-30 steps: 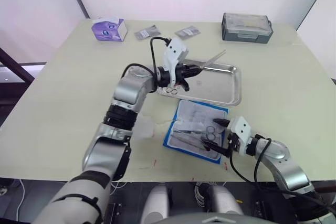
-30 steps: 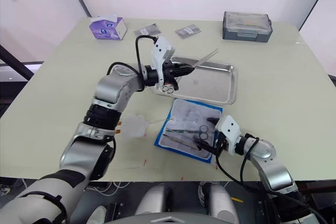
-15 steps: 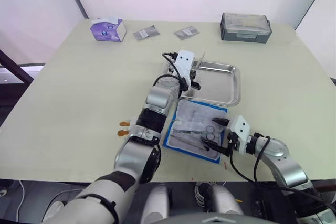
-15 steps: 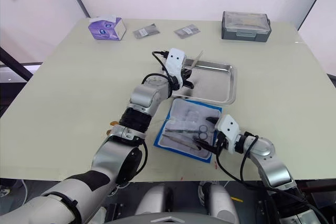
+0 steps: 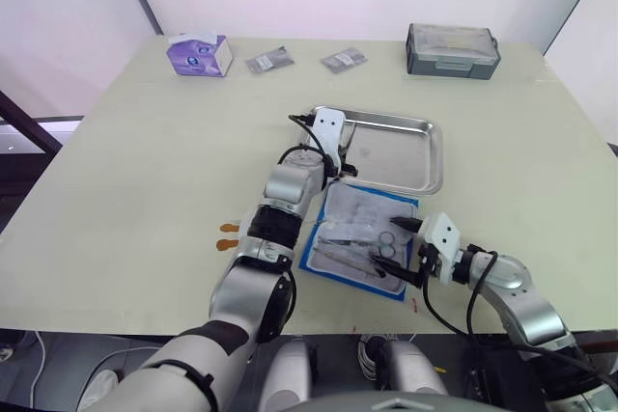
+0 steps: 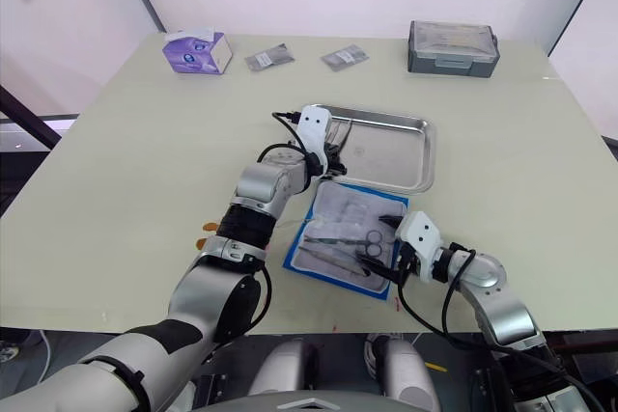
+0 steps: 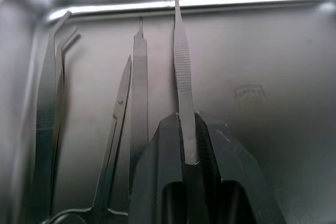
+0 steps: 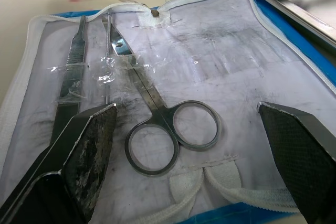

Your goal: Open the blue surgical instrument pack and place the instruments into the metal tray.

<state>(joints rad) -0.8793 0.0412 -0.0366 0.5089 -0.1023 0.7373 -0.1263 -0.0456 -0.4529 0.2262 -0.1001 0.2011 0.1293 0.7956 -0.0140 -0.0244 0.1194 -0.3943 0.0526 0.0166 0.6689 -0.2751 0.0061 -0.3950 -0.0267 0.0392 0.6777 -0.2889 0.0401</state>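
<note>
Left gripper (image 7: 188, 153): fingers pinched on slim forceps (image 7: 182, 77), low inside the metal tray (image 5: 415, 156).
Right gripper (image 8: 189, 145): spread wide, empty, over the scissors (image 8: 157, 114).
Pack (image 5: 362, 238): lies open beside the tray.
Handling: scissors probably light, stiff, slippery; grip at the rings.

In the left wrist view the left tool (image 7: 188, 145) covers the lower end of the tweezers (image 7: 183, 85) it pinches, and the scissors (image 7: 116, 145) and curved forceps (image 7: 46, 129) run off the edge. From the head, the tray (image 5: 425, 156) at its 9 o'clock end is hidden behind that tool. The print on the two packets (image 5: 270, 61) is too small to read.
</note>
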